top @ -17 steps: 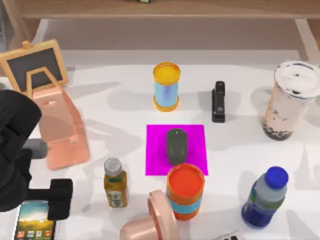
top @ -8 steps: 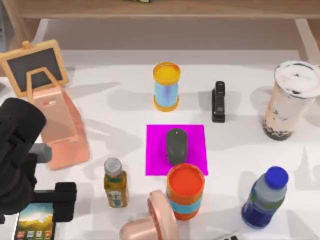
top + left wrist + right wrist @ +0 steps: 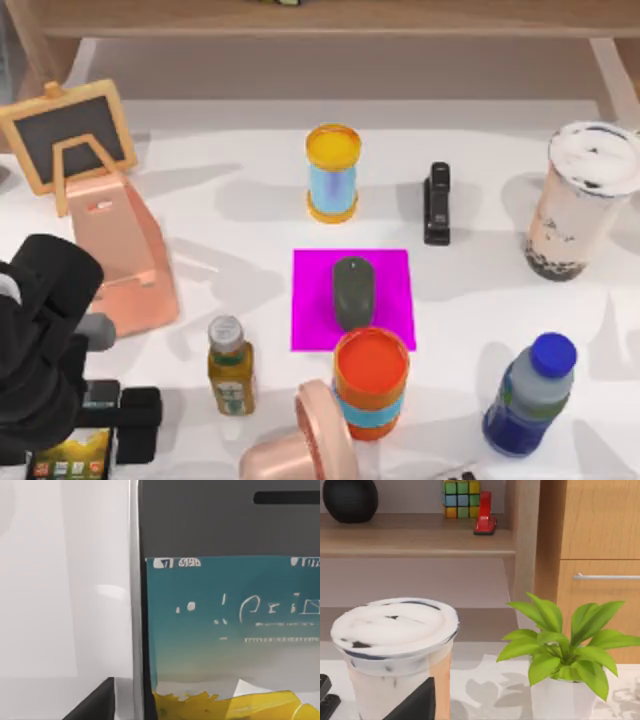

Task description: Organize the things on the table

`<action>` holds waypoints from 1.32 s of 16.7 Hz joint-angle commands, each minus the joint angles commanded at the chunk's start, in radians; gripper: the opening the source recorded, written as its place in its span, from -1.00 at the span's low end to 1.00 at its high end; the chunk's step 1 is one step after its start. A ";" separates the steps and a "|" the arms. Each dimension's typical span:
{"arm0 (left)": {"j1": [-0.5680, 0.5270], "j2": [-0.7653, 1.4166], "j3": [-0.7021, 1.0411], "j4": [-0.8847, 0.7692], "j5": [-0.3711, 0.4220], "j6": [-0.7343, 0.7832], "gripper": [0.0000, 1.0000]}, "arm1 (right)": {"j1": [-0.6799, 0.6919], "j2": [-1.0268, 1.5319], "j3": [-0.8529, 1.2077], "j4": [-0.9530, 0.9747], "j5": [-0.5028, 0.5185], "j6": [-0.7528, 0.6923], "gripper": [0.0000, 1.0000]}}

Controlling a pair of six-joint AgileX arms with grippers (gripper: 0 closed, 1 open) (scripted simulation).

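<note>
The black smartphone (image 3: 68,464) lies flat at the table's near left corner, and its lit screen (image 3: 235,630) sits close under the left wrist camera. My left gripper (image 3: 75,440) hangs open right over it, one dark finger (image 3: 138,424) standing beside the phone's right edge. On a magenta mat (image 3: 390,275) in the middle rests the dark grey mouse (image 3: 352,291). The milk-tea cup (image 3: 582,200) stands upright at the far right, and its white lid (image 3: 395,625) fills the foreground of the right wrist view. One fingertip (image 3: 417,702) of my right gripper shows there, apart from the cup.
A pink phone stand (image 3: 118,255) and a small chalkboard (image 3: 68,135) stand at the left. Two orange canisters (image 3: 332,172) (image 3: 371,382), a small bottle (image 3: 230,364), a pink object (image 3: 305,445), a black stapler (image 3: 437,203) and a blue-capped bottle (image 3: 530,395) crowd the table (image 3: 230,215). A potted plant (image 3: 560,655) stands beside the cup.
My left gripper has moved toward the table's near edge and come down over the smartphone, covering more of it. Nothing else has moved.
</note>
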 joint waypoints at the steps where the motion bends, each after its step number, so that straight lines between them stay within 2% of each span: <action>1: 0.000 0.000 0.000 0.000 0.000 0.000 1.00 | 0.000 0.000 0.000 0.000 0.000 0.000 1.00; 3: 0.000 0.000 0.000 0.000 0.000 0.000 1.00 | 0.000 0.000 0.000 0.000 0.000 0.000 1.00; 16: 0.000 0.000 0.000 0.000 0.000 0.000 -0.96 | 0.000 0.000 0.000 0.000 0.000 0.000 1.00; 22: 0.000 0.000 0.000 0.000 0.000 0.000 -1.00 | 0.000 0.000 0.000 0.000 0.000 0.000 1.00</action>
